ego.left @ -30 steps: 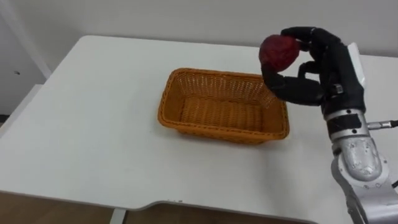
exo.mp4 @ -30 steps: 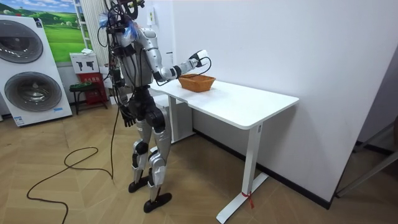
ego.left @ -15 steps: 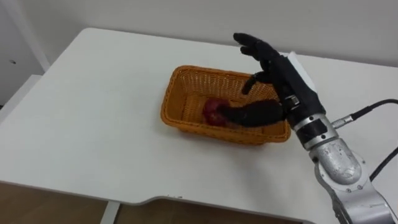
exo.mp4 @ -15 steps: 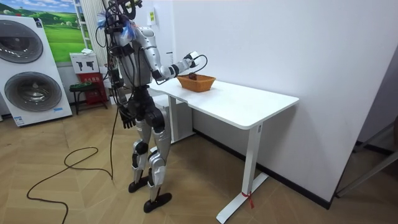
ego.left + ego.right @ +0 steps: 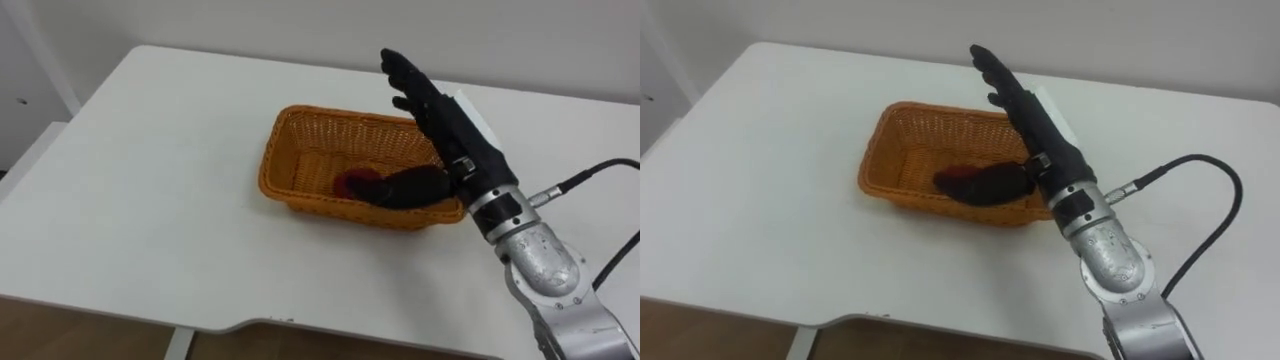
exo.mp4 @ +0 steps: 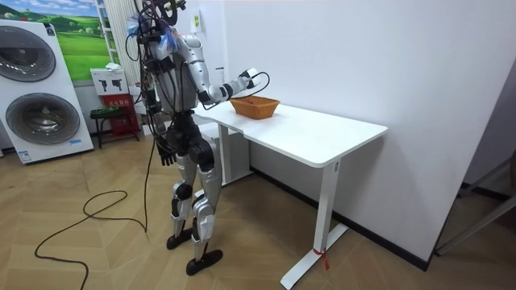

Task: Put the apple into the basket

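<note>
A dark red apple (image 5: pixel 352 183) (image 5: pixel 953 180) lies on the floor of an orange wicker basket (image 5: pixel 300 196) (image 5: pixel 902 190) in the middle of the white table (image 5: pixel 150 200). My right hand (image 5: pixel 442 122) (image 5: pixel 1034 112) hovers over the basket's right end, open, with its fingers stretched straight toward the far wall. Its thumb reaches down into the basket right beside the apple and holds nothing. In the room view I stand at the table's long side, right arm out over the basket (image 6: pixel 255 105), left hand (image 6: pixel 165 151) hanging by my hip.
The basket's far rim lies a little short of the wall behind the table. Bare tabletop spreads left of the basket and in front of it up to the near edge (image 5: pixel 230 325). A washing machine (image 6: pixel 44 113) stands behind me.
Two seconds ago my right hand held the apple above the basket's right end. It has let go, the apple now lies in the basket, and the fingers have stretched out straight.
</note>
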Motion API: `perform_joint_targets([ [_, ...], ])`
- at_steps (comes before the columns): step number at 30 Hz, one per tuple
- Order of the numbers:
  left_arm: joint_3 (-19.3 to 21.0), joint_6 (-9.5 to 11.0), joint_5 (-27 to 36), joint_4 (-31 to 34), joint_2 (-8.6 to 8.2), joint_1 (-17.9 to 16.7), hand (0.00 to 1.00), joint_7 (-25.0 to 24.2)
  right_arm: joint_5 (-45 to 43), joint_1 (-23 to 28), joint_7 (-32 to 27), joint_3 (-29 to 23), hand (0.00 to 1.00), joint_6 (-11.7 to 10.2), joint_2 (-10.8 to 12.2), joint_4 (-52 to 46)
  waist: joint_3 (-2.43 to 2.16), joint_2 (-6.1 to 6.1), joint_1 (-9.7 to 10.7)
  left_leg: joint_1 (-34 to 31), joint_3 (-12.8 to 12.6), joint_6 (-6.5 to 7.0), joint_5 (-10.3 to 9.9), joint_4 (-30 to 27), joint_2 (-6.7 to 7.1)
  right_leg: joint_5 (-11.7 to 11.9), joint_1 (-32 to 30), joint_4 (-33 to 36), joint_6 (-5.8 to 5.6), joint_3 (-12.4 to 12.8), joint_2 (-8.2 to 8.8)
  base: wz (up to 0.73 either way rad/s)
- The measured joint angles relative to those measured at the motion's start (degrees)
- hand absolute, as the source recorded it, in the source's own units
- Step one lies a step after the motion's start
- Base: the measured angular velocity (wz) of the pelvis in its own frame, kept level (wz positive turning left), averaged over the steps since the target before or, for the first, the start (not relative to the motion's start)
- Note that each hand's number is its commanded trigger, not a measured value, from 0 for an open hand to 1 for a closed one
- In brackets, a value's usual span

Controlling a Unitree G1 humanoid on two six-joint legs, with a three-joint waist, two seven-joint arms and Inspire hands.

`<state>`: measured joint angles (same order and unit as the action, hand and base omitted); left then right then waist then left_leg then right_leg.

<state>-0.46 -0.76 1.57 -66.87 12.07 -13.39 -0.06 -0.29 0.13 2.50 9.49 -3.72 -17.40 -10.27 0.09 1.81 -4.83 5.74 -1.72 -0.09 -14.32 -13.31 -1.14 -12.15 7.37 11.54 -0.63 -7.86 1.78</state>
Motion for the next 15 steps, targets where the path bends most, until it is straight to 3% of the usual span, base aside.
perform_joint_targets([
  [6, 2.63, 0.73, 0.04, -0.03, -0.13, -1.59, 0.0, 0.41, 0.01, 0.01, -6.24, -7.82, 0.0, -0.49, -0.25, -0.56, -0.15, 0.15, 1.18, 0.27, 0.0, 0.01, 0.01, -0.11, 0.03, 0.0, -0.06, 0.17, 0.0, -0.09, 0.06, 0.0],
  [9, 3.91, 0.75, 0.08, -0.15, -0.4, -3.33, 0.0, 1.7, -0.35, 0.31, -12.42, -13.98, 0.0, -1.07, -0.34, -0.6, -0.23, 0.76, 2.95, 0.35, 0.0, 0.01, 0.01, -0.19, 0.03, 0.0, -0.29, 0.15, 0.0, 0.02, 0.04, 0.0],
  [11, 5.03, 0.74, 0.09, -0.18, -0.59, -4.5, 0.0, 2.36, -0.14, 0.75, -18.27, -19.48, 0.0, -1.95, -0.37, -0.33, 0.09, 0.99, 4.5, 0.78, -0.01, 0.01, 0.01, 0.0, 0.03, 0.0, 0.08, 0.11, 0.0, 0.09, 0.01, 0.0],
  [15, 7.03, 0.71, 0.08, -0.11, -0.59, -5.43, 0.0, 2.5, -0.48, 1.62, -29.15, -26.86, 0.0, -3.01, -0.84, 2.22, 0.05, 1.29, 5.79, 0.88, -0.54, 0.01, 0.01, 0.63, -0.02, 0.0, 0.21, 0.12, -0.01, 0.56, -0.05, -0.06],
])
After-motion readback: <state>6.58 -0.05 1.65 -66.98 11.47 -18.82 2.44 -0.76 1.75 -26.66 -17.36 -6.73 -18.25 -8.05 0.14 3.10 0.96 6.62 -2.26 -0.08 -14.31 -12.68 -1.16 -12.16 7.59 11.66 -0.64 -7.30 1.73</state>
